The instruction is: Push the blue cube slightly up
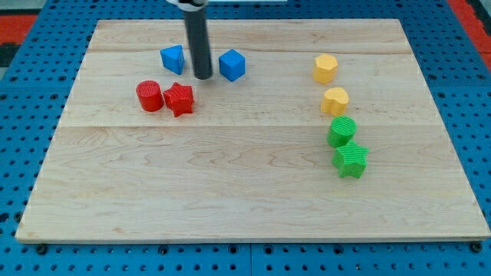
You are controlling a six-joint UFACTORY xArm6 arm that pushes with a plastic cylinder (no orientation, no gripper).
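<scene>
The blue cube (232, 64) sits on the wooden board (253, 192) near the view's top, left of centre. A second blue block (173, 58), wedge-like, sits further left. My tip (202, 77) rests on the board between the two blue blocks, just left of the cube and slightly lower in the view. It does not clearly touch either block. The dark rod rises from it out of the view's top.
A red cylinder (149, 96) and a red star block (179, 98) sit just below and left of my tip. On the right are two yellow blocks (325, 68) (334, 100), a green cylinder (342, 131) and a green star block (350, 160).
</scene>
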